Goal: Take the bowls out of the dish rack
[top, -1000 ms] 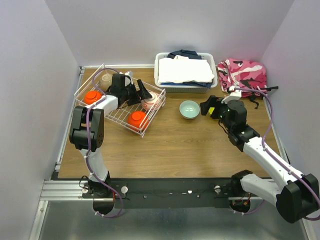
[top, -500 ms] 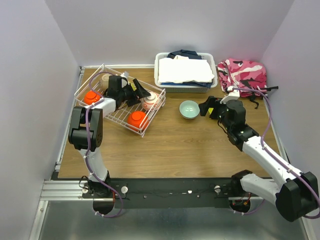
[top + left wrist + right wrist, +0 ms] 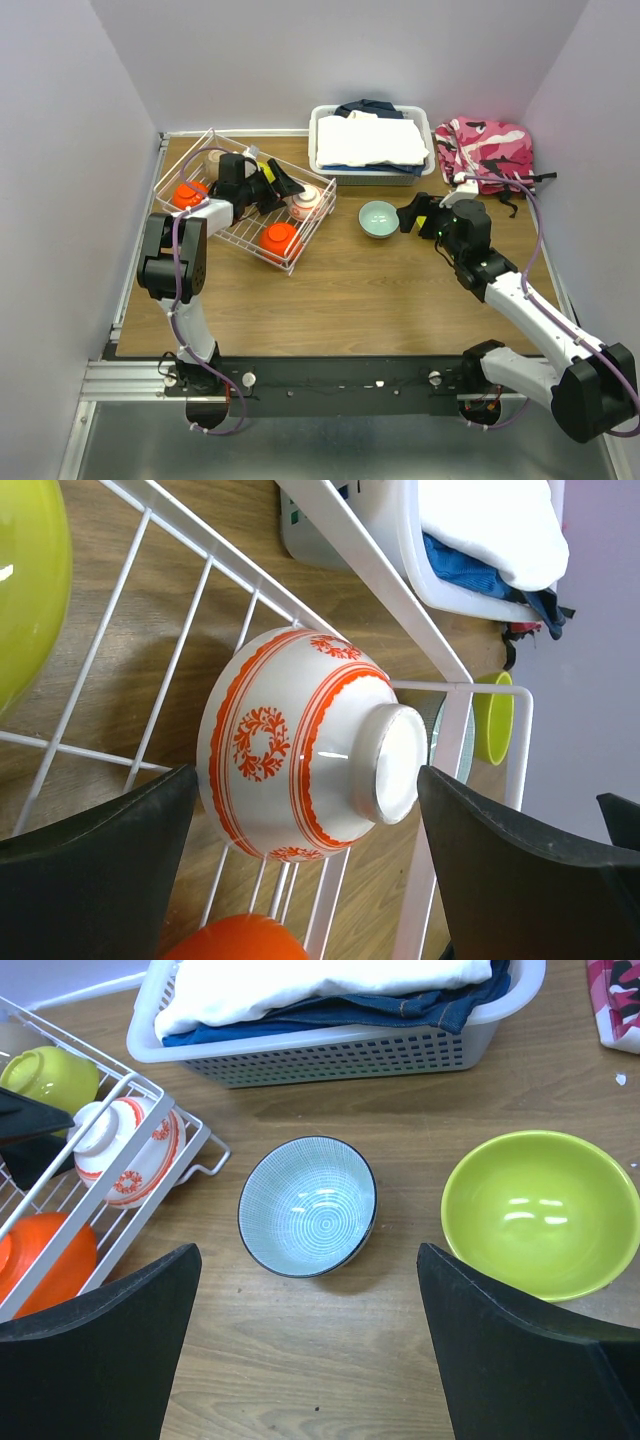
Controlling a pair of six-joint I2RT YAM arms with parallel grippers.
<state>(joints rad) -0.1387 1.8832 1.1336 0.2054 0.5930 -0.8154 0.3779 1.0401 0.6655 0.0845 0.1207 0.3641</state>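
Since a second ago the dish rack has slid slightly right with the left gripper inside it, and the right gripper has crept left.

Nearest, in the rack's front corner: a glossy orange bowl, upside down on the thin white wire grid.

Just behind it is the patterned bowl, white glazed with red bands and leaf medallions. It lies on its side with the foot toward the rack's wire rim. The left gripper is spread wide and straddles it. The rim sits near one black finger and the foot near the other. I can't tell if either touches.

Above the wood-grain table, the right gripper is also spread and holds nothing. The pale blue bowl sits upright just ahead between its fingers, finely ribbed inside with a dark rim. The table lime bowl is beside it to the right, not touching.

Further back in the rack: a second orange bowl, the taupe bowl and the rack lime bowl.

At the far edge: a perforated white plastic bin of folded cloth, and a pink camo cloth.
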